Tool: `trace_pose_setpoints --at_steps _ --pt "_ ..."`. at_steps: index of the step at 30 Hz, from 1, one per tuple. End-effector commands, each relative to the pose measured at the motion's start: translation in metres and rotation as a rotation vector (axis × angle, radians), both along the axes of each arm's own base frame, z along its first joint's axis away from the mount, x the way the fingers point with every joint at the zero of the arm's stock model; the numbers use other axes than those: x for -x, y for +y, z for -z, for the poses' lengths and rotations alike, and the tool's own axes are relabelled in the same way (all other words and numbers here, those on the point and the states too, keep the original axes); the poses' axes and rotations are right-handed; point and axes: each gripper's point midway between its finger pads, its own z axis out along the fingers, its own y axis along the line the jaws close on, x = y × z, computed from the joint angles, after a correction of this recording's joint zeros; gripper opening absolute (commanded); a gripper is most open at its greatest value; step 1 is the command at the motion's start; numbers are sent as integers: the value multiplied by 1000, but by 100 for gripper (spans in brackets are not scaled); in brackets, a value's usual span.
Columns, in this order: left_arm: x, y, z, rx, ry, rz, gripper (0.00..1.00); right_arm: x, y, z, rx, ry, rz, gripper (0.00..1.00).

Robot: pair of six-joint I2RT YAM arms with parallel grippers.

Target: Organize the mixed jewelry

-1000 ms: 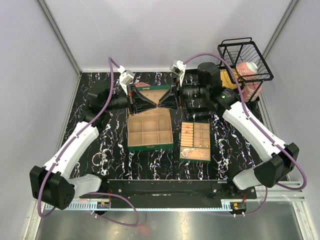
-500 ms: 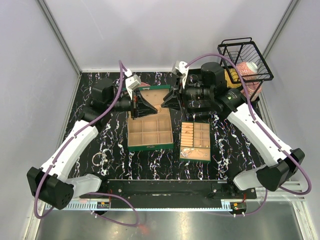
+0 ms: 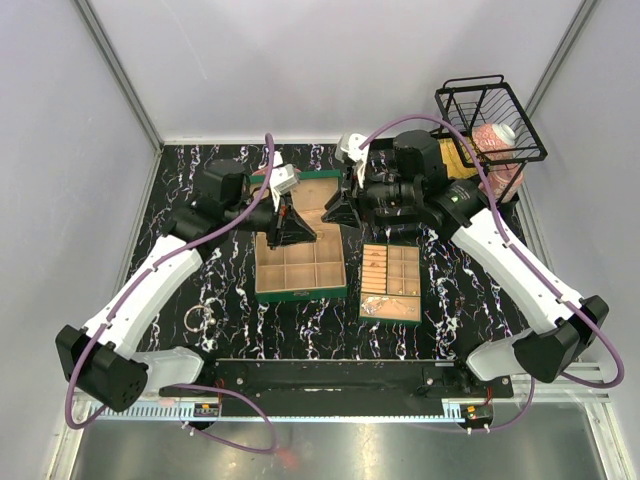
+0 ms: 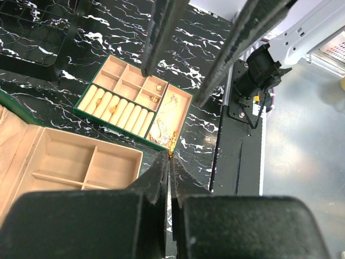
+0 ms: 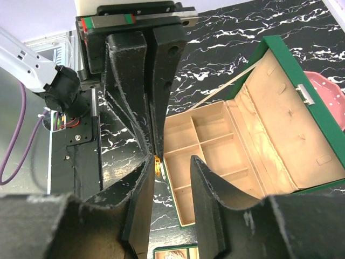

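Quick status from us: the left gripper is clenched on a tiny gold piece, pinched right at its tips. It's probably one of the rings, but it's too small for us to swear to that. The right gripper has its fingers spread with nothing in them. It sits nose to nose with the left one above the open green box with tan compartments.

The bit that matters: from the right wrist view, the gold piece isn't centred in the gap. It sits off to one side, right by one fingertip, with the left fingers coming in head-on. If this is a handoff, we reckon the right arm needs a small sideways nudge first.

As for the rest, a few gold bits and silvery chains lie in the small tan divided tray. A thin silver bangle hoop lies on the black marbled table, nearer the left arm.
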Motion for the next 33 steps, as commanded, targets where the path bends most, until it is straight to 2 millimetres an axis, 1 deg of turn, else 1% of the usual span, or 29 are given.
trace_pose_setpoints --at_steps 1,8,16,33 --pt "-8 -2 -17 -6 -98 -14 0 14 0 -8 3 -45 -38 40" --pt "-10 -3 -15 -20 -109 -20 0 17 3 16 48 -31 -51 40" --pt "-10 -3 -14 -24 -113 -24 0 21 8 34 79 -25 -71 39" --pt "0 -4 -16 -9 -120 12 0 16 14 34 89 -36 -67 36"
